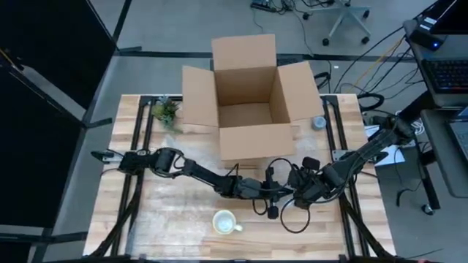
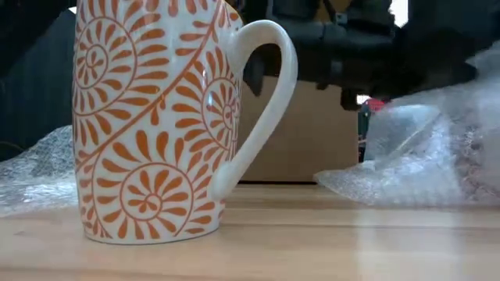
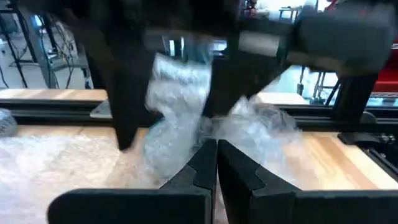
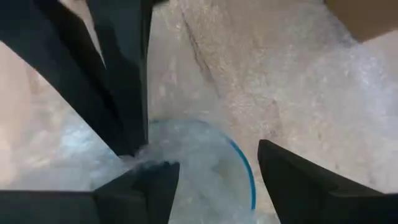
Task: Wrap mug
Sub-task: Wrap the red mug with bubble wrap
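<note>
- The mug (image 1: 224,222) stands upright and bare near the front edge of the tabletop (image 1: 153,212), white with an orange leaf pattern, its handle toward my right side.
- No wrap touches the mug, but I judge the wrapping under way: a blue-rimmed piece between my grippers is already covered in wrap.
- The bubble wrap (image 2: 426,156) lies crumpled on the tabletop behind the mug, between it and the open box (image 1: 248,102).
- My left gripper (image 3: 214,158) reaches in from the left to the middle of the tabletop; its jaws are pressed together, pinching a bunched fold of the wrap.
- My right gripper (image 4: 217,180) meets it from the right at the same spot; its jaws stand wide apart over the wrap, holding nothing that I can see.
- What remains, as I judge it: finish folding the wrap around the blue-rimmed piece and secure it.
- From above the clear wrap is almost invisible against the wood, so I cannot trace its edges or extent.
- From table height the mug fills the near view and hides most of what lies behind it; the arms show only as dark blurred shapes.
- A blue-edged curve under the wrap shows between my right jaws; I take it for the rim of the piece being wrapped.
- A small plant (image 1: 166,111) sits at the far left of the tabletop, beside the box.
</note>
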Controlling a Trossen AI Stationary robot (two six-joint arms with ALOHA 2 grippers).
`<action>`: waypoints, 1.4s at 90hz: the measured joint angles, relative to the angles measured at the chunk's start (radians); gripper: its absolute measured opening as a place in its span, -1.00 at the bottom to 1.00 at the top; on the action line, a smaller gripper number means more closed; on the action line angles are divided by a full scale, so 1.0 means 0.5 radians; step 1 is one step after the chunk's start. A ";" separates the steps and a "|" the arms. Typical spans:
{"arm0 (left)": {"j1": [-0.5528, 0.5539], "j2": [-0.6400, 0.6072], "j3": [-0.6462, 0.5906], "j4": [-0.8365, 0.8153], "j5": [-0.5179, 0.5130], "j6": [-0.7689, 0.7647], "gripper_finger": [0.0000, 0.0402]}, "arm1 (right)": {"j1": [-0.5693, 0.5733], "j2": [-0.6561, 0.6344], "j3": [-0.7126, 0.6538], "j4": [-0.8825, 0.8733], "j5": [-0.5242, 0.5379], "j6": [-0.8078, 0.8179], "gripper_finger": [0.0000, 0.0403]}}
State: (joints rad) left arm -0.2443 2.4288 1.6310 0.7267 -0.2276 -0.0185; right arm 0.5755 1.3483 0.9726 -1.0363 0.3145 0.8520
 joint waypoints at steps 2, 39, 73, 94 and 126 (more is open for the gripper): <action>0.000 0.011 0.024 -0.020 0.002 0.000 -1.00 | -0.001 0.000 0.001 -0.002 -0.001 -0.001 0.00; 0.005 0.071 0.076 -0.029 0.014 -0.001 -1.00 | 0.020 -0.008 0.329 -0.444 -0.169 0.052 0.00; 0.005 0.075 0.073 -0.019 0.019 -0.001 -1.00 | 0.208 -0.009 0.365 -0.771 0.050 0.340 0.10; 0.007 0.077 0.070 -0.003 0.030 0.000 -1.00 | 0.198 -0.037 0.126 -0.546 -0.002 0.513 0.28; 0.007 0.078 0.069 0.012 0.034 -0.001 -1.00 | 0.150 -0.050 -0.230 -0.078 -0.006 0.440 0.27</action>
State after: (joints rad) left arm -0.2409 2.4680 1.6657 0.7326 -0.2104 -0.0189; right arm 0.6506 1.3235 0.8577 -1.0754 0.3116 1.0720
